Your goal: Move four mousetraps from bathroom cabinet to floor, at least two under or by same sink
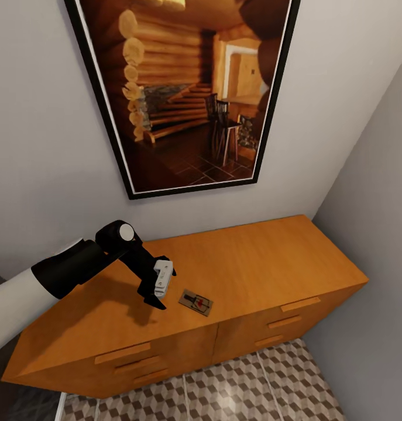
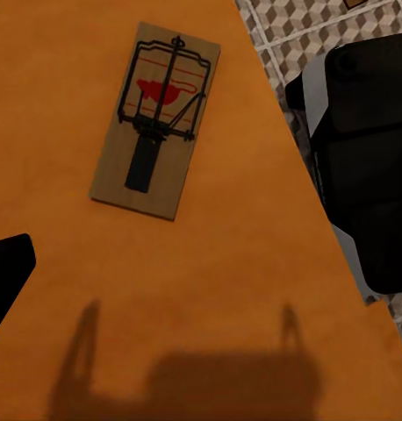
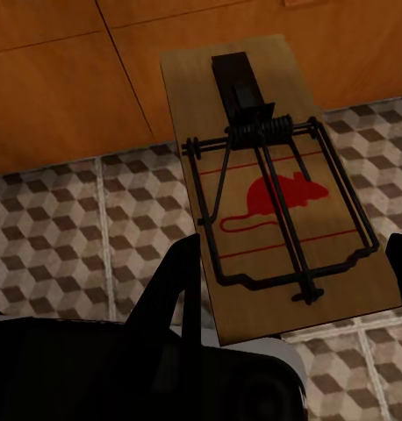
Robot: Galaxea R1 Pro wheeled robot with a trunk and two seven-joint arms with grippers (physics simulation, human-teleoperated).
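Observation:
One mousetrap (image 1: 195,302), a tan board with dark wire and a red mark, lies flat on top of the orange-brown cabinet (image 1: 265,263). My left gripper (image 1: 158,290) hovers just left of it, open and holding nothing. In the left wrist view the same mousetrap (image 2: 157,118) lies beyond the spread fingers (image 2: 368,175), and the gripper's shadow falls on the wood. My right gripper (image 3: 293,263) is shut on a second mousetrap (image 3: 271,193) with a red mouse print. It holds this trap in the air above the cube-patterned bathroom floor (image 3: 61,237), in front of the cabinet's drawers (image 3: 69,79).
A large framed picture (image 1: 183,88) hangs on the wall behind the cabinet. A grey wall (image 1: 376,175) closes in on the right. Cube-patterned floor tiles (image 1: 253,386) run along the cabinet's front, below the drawer handles (image 1: 300,304).

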